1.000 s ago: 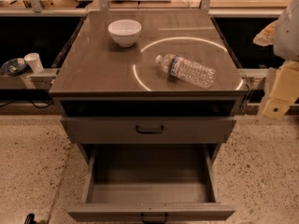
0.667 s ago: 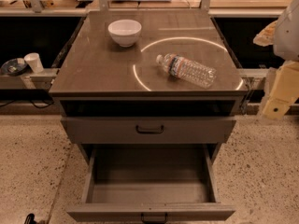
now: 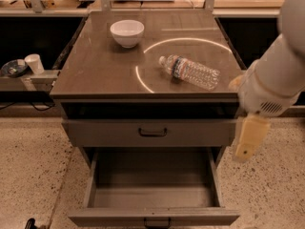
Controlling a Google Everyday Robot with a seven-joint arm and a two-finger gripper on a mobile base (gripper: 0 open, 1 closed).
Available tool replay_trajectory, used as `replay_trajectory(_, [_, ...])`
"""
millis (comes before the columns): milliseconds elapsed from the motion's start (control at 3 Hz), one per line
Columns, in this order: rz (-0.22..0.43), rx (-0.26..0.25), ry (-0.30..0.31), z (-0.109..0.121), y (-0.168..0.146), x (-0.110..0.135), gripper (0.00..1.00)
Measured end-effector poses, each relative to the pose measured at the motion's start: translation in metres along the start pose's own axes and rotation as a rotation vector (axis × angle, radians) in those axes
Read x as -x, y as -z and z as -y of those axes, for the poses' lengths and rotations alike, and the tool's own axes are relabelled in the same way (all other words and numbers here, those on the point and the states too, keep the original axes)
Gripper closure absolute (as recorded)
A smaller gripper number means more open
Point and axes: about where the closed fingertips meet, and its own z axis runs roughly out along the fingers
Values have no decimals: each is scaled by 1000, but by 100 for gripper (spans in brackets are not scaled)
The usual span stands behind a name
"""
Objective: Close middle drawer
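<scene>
Hand (image 3: 248,140) hangs right of middle drawer (image 3: 152,180), front cropped.

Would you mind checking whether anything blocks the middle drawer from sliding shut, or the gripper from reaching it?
Nothing visible does. The middle drawer is pulled out and looks empty; the gripper hangs beyond its right side, with nothing between them.

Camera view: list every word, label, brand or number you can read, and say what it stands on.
No text can be read anywhere.
Label on the water bottle: too blurred to read.
The open middle drawer and the claw, which hangs to the right of the cabinet: no markings seen.
</scene>
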Motion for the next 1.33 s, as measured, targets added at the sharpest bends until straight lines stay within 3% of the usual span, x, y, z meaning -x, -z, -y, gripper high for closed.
replay_trajectory(333, [-51, 100, 64, -41, -112, -15, 0])
replay_trajectory(667, [-51, 172, 87, -71, -163, -41, 0])
replay_trajectory(1000, [-52, 174, 87, -72, -163, -40, 0])
replay_trajectory(1333, [-70, 176, 63, -83, -196, -42, 0])
